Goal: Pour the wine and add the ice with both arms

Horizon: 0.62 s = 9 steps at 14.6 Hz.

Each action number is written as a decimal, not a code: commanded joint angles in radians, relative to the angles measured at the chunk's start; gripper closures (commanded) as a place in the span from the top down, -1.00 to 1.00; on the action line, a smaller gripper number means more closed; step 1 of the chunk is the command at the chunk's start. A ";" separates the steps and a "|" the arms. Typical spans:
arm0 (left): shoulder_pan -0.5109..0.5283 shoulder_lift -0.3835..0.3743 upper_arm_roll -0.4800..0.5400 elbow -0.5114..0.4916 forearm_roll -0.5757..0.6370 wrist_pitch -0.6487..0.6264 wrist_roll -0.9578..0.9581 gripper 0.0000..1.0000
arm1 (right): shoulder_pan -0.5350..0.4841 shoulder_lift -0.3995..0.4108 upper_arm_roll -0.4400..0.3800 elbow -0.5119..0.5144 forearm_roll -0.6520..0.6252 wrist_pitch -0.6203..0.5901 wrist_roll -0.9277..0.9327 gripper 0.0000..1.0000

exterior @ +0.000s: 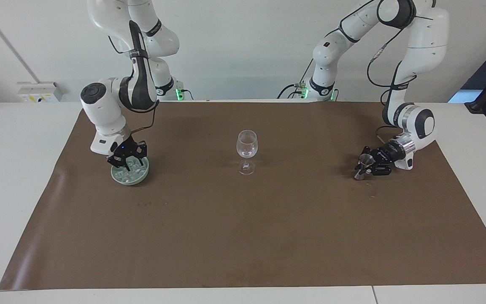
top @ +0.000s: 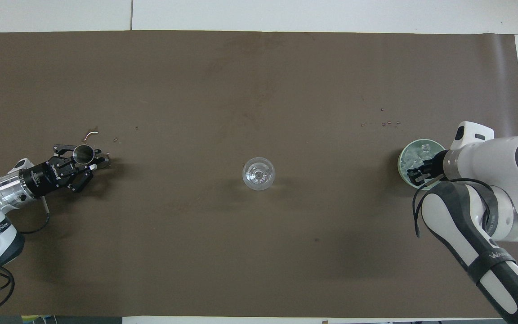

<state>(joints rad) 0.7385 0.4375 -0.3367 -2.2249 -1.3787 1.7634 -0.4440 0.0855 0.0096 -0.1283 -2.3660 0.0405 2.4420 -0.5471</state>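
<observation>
A clear stemmed wine glass (exterior: 247,147) stands upright at the middle of the brown mat; it also shows in the overhead view (top: 258,173). A pale green bowl (exterior: 130,179) holding several ice cubes (exterior: 136,169) sits toward the right arm's end, and in the overhead view the bowl (top: 404,155) and its ice (top: 424,147) show too. My right gripper (exterior: 127,162) reaches down into the bowl among the ice (top: 417,174). My left gripper (exterior: 363,167) is shut on a small metal cup (exterior: 366,160), low over the mat toward the left arm's end; the gripper (top: 89,164) and cup (top: 82,154) also show from overhead.
The brown mat (exterior: 243,232) covers most of the white table (exterior: 11,169). Small spilled bits (top: 389,122) lie on the mat farther from the robots than the bowl, and a small curl (top: 90,133) lies by the metal cup.
</observation>
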 commanded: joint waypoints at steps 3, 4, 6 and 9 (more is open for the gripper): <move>0.028 -0.022 -0.005 -0.027 -0.019 -0.036 0.028 -1.00 | -0.006 -0.008 0.003 -0.025 0.027 0.023 -0.040 -0.05; 0.039 -0.022 -0.007 -0.024 -0.017 -0.039 0.027 -0.12 | -0.006 -0.008 0.003 -0.026 0.027 0.022 -0.039 -0.05; 0.039 -0.022 -0.005 -0.019 -0.005 -0.056 0.030 1.00 | -0.006 -0.010 0.003 -0.026 0.027 0.022 -0.040 -0.07; 0.041 -0.035 -0.005 -0.015 0.018 -0.064 0.028 1.00 | -0.006 -0.010 0.003 -0.027 0.027 0.022 -0.040 -0.13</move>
<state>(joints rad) 0.7655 0.4295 -0.3370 -2.2298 -1.3762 1.7199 -0.4243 0.0855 0.0096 -0.1283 -2.3743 0.0406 2.4420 -0.5471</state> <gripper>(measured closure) 0.286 0.559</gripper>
